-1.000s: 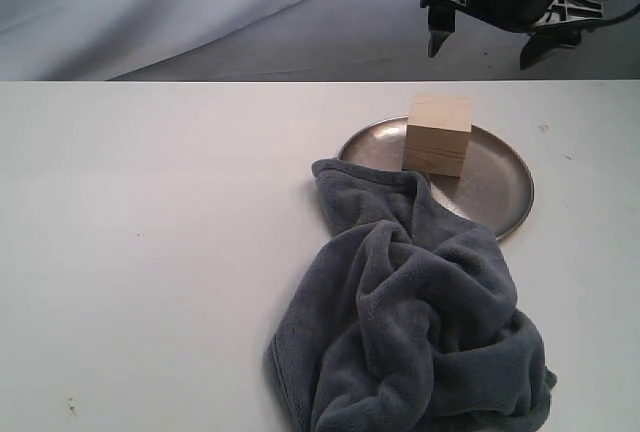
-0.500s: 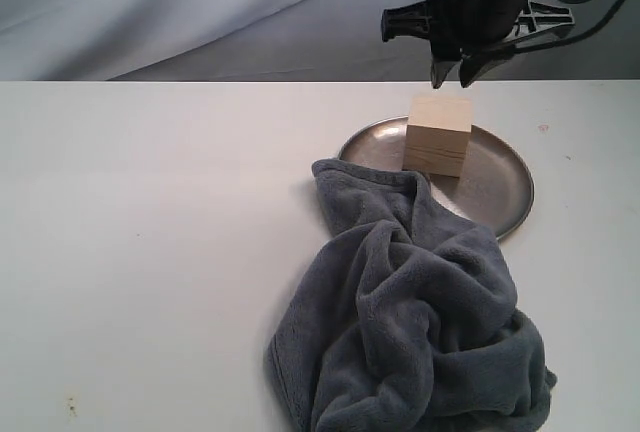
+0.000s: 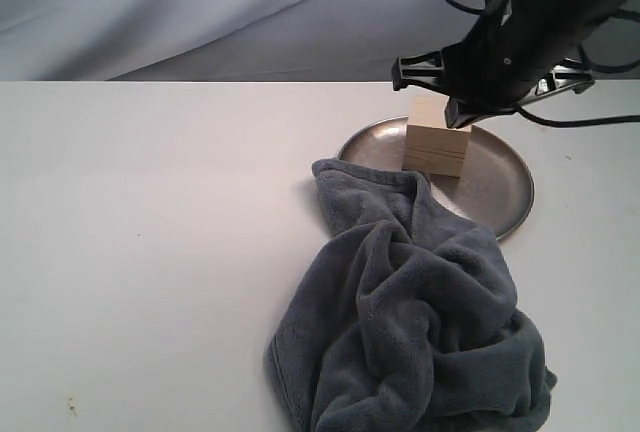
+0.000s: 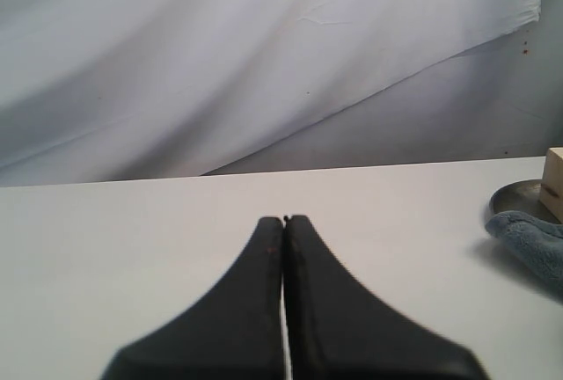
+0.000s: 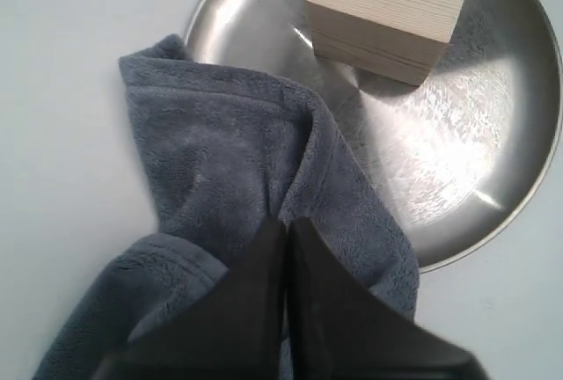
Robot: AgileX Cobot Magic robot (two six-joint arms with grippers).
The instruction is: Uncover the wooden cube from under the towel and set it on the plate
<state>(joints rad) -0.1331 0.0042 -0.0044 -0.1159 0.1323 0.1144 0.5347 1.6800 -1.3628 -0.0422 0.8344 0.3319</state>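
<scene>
The pale wooden cube (image 3: 437, 147) stands uncovered on the far part of the round silver plate (image 3: 497, 190). The crumpled grey-blue towel (image 3: 410, 322) lies in front of the plate, and its far corner overlaps the plate's near rim. My right arm (image 3: 510, 47) hovers above the cube and plate. In the right wrist view my right gripper (image 5: 286, 222) is shut and holds nothing; it sits over the towel (image 5: 229, 151), with the cube (image 5: 396, 2) and plate (image 5: 479, 134) beyond. My left gripper (image 4: 283, 219) is shut and empty, over bare table. The cube (image 4: 554, 182) shows at that view's edge.
The white table (image 3: 150, 252) stretches wide to the left of the towel. A grey cloth backdrop (image 3: 200, 12) hangs behind the table's far edge. Black cables trail from the right arm at the right side.
My right gripper has gone from wide open to shut. The right arm has swung nearer, and now hangs over the cube and plate. Cube, plate and towel have not moved.
</scene>
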